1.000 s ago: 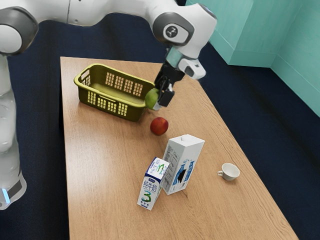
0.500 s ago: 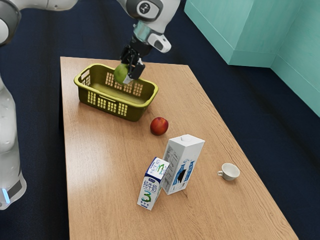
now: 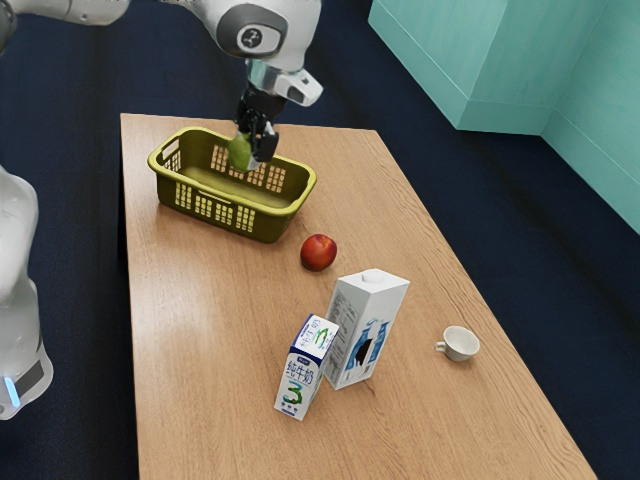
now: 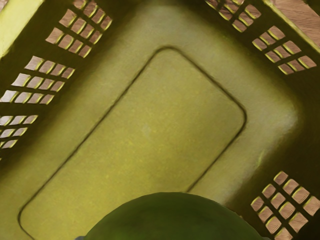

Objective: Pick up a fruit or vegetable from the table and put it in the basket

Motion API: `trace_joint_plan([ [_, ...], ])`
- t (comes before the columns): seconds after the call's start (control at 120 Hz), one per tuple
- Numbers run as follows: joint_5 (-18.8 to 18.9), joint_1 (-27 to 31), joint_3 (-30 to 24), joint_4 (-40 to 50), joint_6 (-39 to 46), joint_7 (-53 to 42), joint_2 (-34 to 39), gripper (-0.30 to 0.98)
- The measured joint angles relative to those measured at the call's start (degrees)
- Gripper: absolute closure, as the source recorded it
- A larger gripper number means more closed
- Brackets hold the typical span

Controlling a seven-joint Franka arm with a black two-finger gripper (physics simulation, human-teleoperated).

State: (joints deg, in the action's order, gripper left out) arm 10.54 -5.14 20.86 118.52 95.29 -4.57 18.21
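The end effector [image 3: 254,155] points down over the basket [image 3: 268,224].

On the table [image 3: 220,340], fruit [image 3: 318,252] lies between basket [image 3: 262,222] and cartons [image 3: 368,325]; cup [image 3: 461,344] at exterior view's right.

One fruit [image 3: 239,153] is green, the gridded basket [image 3: 268,226] olive.

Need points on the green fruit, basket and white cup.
Green fruit [image 3: 239,153]: exterior view, middle of its visible side.
Basket [image 4: 145,125]: wrist view, bare floor inside.
White cup [image 3: 461,345]: exterior view, body, not the handle.
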Motion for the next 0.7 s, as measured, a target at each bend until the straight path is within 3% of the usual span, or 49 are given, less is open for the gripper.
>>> trace_joint_plan([
  [0.225,2.1,-0.2,1.6,4.1,12.7,0.4,0.4,0.41],
  [0.35,1.5,-0.6,1.7,4.9,15.1,0.0,0.4,0.18],
  [0.525,1.0,-0.7,1.7,5.0,16.2,-0.5,0.7,0.07],
  [0.592,0.9,-0.7,-0.4,2.2,13.2,-0.7,0.7,0.05],
  [0.7,-0.5,-0.5,-7.5,-11.4,-1.0,-0.8,1.0,0.03],
])
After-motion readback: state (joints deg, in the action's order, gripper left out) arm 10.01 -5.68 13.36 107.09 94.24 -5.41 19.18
